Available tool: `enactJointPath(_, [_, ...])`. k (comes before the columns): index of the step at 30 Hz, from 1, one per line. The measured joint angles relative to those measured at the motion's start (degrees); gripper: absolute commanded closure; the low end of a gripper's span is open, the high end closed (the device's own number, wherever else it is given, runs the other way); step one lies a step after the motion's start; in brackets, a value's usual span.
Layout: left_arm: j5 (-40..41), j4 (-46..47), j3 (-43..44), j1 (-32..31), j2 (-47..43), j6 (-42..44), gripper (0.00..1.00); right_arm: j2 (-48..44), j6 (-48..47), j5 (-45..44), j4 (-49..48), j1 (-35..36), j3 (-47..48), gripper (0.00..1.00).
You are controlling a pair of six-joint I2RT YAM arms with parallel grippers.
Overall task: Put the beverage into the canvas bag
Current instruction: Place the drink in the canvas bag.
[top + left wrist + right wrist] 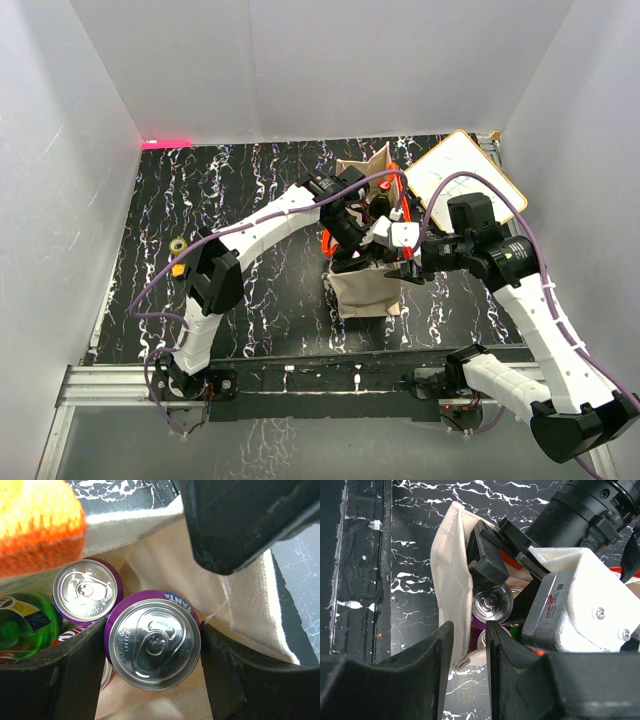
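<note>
The beverage, a purple Fanta can [152, 640], hangs upright inside the canvas bag [365, 292]. My left gripper [152, 632] reaches down into the bag's mouth, shut on the can, with a finger against each side. The same can's silver top [492, 602] shows in the right wrist view between the left arm's black fingers. At the bag's near side, my right gripper [470, 630] straddles the beige rim [451, 575]. Its jaws are narrow but open, with a gap beside the cloth. An orange handle [35, 522] lies close to the left wrist camera.
Deeper in the bag lie another purple can [87, 590] and a green container [25, 627]. A white board with a wooden frame [462, 175] leans at the back right. A small yellow object [179, 247] sits on the black marbled table at the left.
</note>
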State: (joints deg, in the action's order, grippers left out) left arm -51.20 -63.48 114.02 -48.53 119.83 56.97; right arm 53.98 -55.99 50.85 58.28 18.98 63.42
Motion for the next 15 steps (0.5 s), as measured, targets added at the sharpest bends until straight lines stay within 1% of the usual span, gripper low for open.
enactJointPath(7, [0.0,-0.55,1.11,-0.07,0.81,-0.42,1.0,0.72,-5.46,-2.38,4.94,0.04,2.32,0.64])
enactJointPath(15, [0.39,-1.66,3.21,-0.26,2.05,-1.42,1.0,1.55,-9.53,-4.46,7.67,0.83,2.93,0.64])
